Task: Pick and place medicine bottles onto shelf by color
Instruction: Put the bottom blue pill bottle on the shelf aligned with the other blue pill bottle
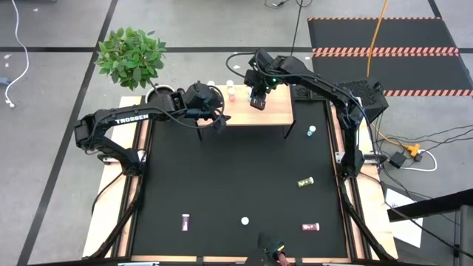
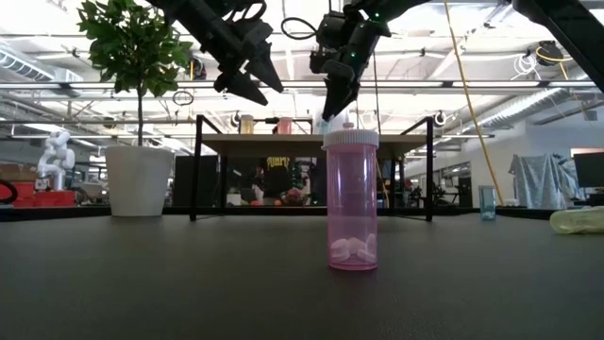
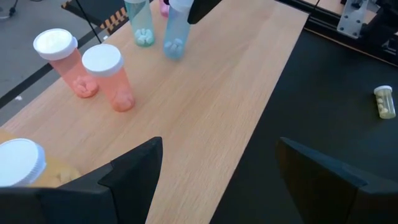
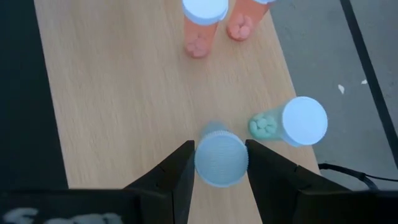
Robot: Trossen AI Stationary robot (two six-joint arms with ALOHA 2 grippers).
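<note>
The right claw point(image 4: 221, 163), clamped on a blue bottle point(image 4: 221, 158) over the shelf point(image 4: 124, 93), could topple the nearby teal bottle point(image 4: 292, 123) on release.

Looks like a robotics lab or workshop: open ceiling trusses point(image 2: 472, 90), hazard-striped floor mats point(image 1: 384, 52), loose cables point(image 1: 425, 148) on grey concrete, a white humanoid robot point(image 2: 55, 156) standing behind the worktop point(image 1: 236, 185).

shelf point(image 3: 205, 106): middle bare | blocked: bottles point(image 3: 112, 78) at one end | mat point(image 1: 229, 177): centre open
</note>
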